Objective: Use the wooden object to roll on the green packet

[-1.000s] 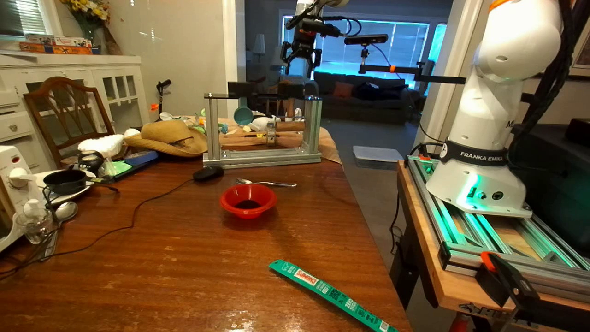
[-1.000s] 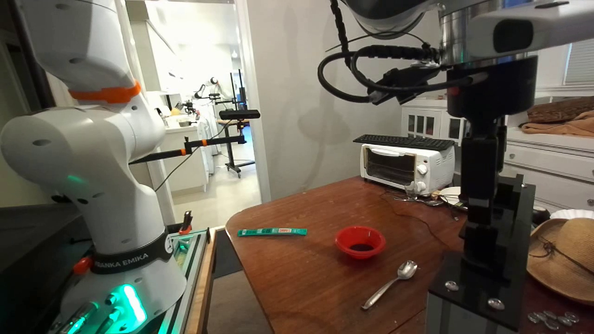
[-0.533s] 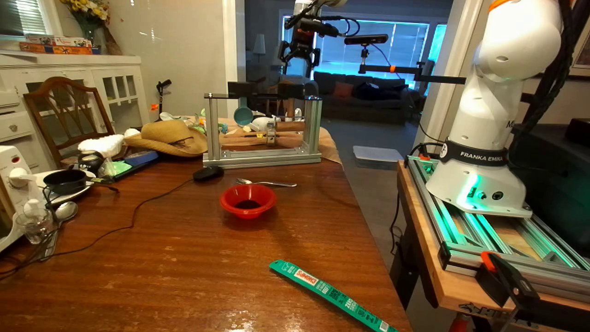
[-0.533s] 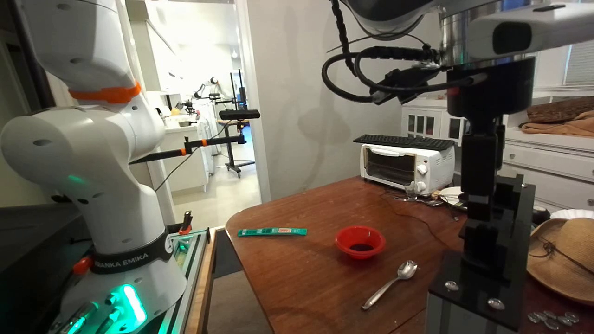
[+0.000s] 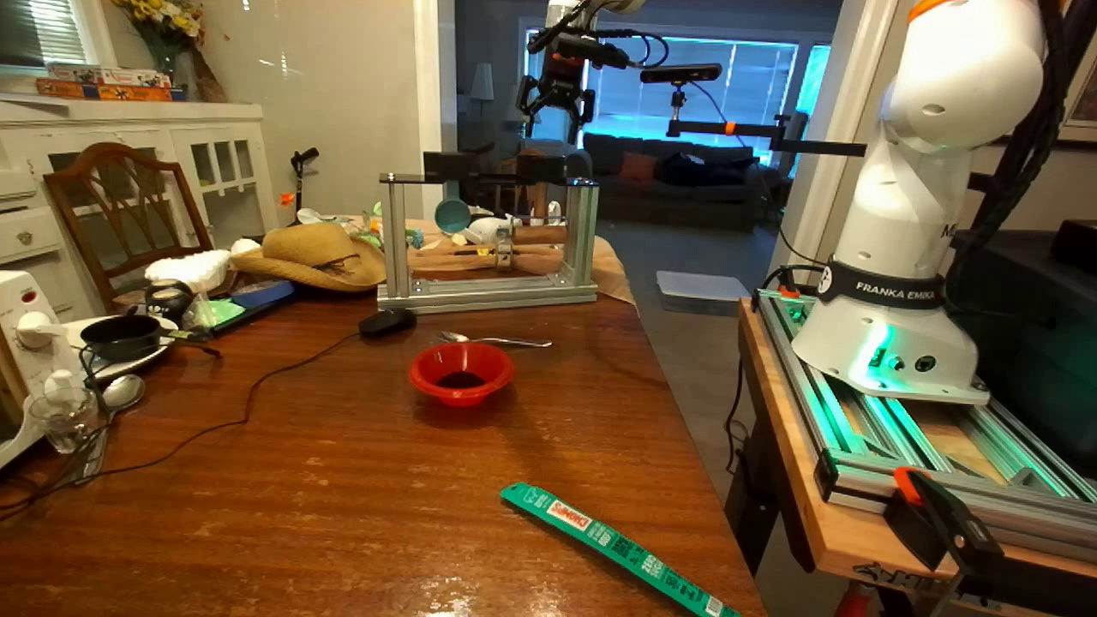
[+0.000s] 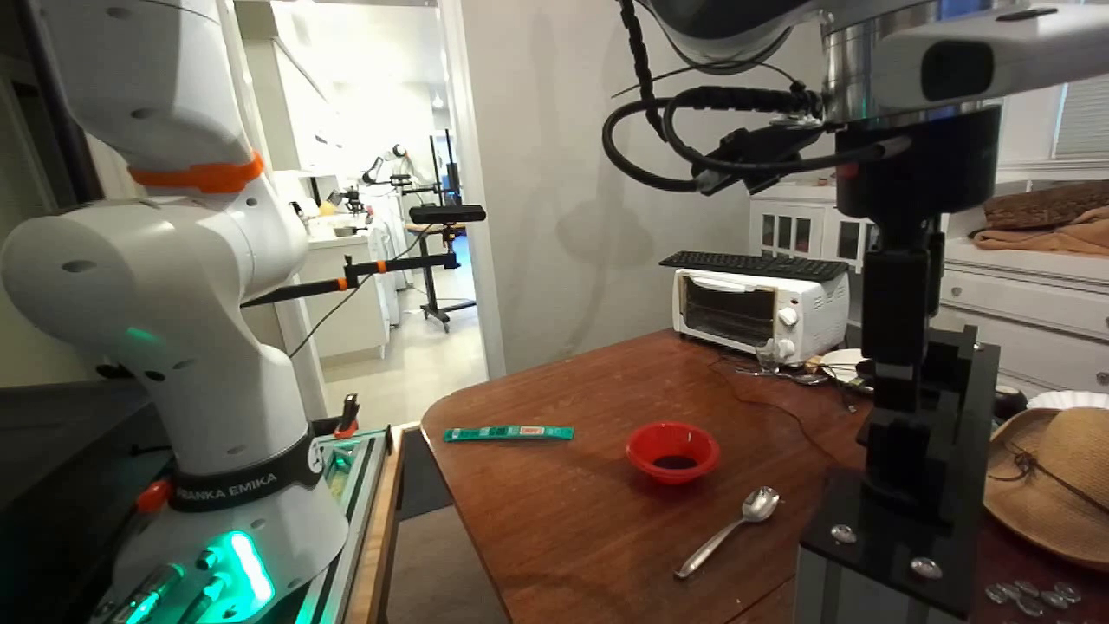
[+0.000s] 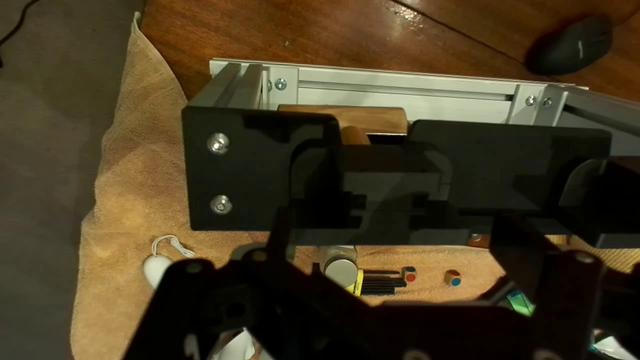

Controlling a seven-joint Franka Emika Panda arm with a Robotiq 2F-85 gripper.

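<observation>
The wooden object (image 5: pixel 540 233), a tan cylinder with a rod rising from its middle, hangs inside a metal stand, under its black top plate. It also shows in the wrist view (image 7: pixel 372 119), partly covered by the plate. In an exterior view (image 6: pixel 897 425) my gripper is seen edge-on over the stand and the wooden object is hidden. My gripper (image 5: pixel 555 120) is open and empty above the stand; in the wrist view (image 7: pixel 395 225) its fingers are wide apart. The green packet (image 5: pixel 613 544) lies flat near the table edge, far from the gripper; it also shows in an exterior view (image 6: pixel 509 433).
The metal stand (image 5: pixel 488 296) has a ladle (image 5: pixel 452 214) hanging beside the wooden object. A red bowl (image 5: pixel 461 377), a spoon (image 6: pixel 728 529) and a mouse (image 5: pixel 387 322) lie on the table. A straw hat (image 5: pixel 313 257) and a towel (image 7: pixel 135 200) with small items are by the stand.
My gripper has shifted very slightly to the left in an exterior view and stays open above the stand. The green packet, bowl and stand have not moved.
</observation>
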